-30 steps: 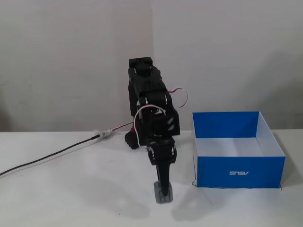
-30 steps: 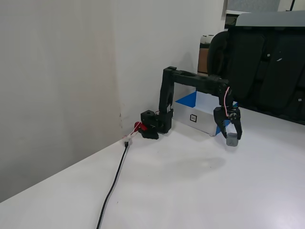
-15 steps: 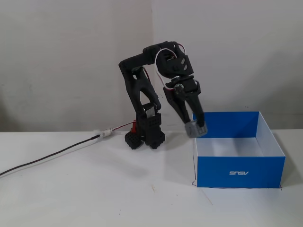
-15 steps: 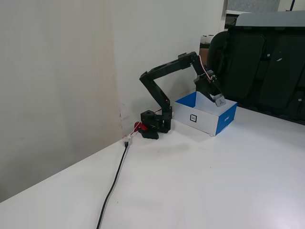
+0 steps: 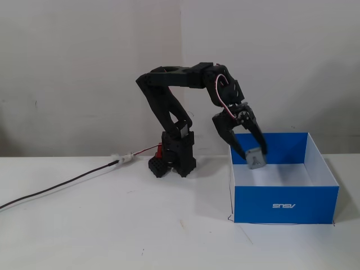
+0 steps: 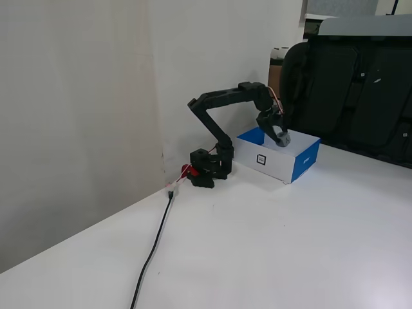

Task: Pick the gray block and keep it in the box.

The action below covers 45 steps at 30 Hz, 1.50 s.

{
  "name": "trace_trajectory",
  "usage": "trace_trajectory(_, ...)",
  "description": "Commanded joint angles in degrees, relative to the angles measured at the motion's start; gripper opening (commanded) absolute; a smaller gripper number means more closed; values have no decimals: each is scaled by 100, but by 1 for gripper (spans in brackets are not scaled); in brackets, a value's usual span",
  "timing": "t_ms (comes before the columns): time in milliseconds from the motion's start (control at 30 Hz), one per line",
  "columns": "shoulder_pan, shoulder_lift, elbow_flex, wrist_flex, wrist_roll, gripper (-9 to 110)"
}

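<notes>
The gray block (image 5: 255, 159) is between the fingers of my black gripper (image 5: 252, 156), just above the left part of the box's open top. The gripper is opening around the block. The box (image 5: 286, 205) is blue outside with a white logo on its front and a white floor; it stands on the white table to the right of the arm's base in a fixed view. In the other fixed view the block (image 6: 283, 139) is over the box (image 6: 278, 160), near its middle.
The arm's base (image 5: 173, 159) stands at the back of the white table near the wall. A dark cable (image 5: 62, 186) runs from the base to the left. A black office chair (image 6: 351, 90) stands behind the box in a fixed view.
</notes>
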Motion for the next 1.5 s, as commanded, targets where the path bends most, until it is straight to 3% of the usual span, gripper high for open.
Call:
trace_trajectory(0,44,791,272,-325,-9,25)
trace_trajectory(233,773,905,0,-325,-9,23)
trace_trajectory(433,2180,870,-483,-334,-9,1)
trace_trajectory(667,3938,861,9,-1028,53,0)
trace_trajectory(900,5027,958,870,-2171,352,0)
trace_trajectory(1100,5458,2769,2593,-3375,940,0)
trace_trajectory(1467,5581,3832,3498,-3419,1274,0)
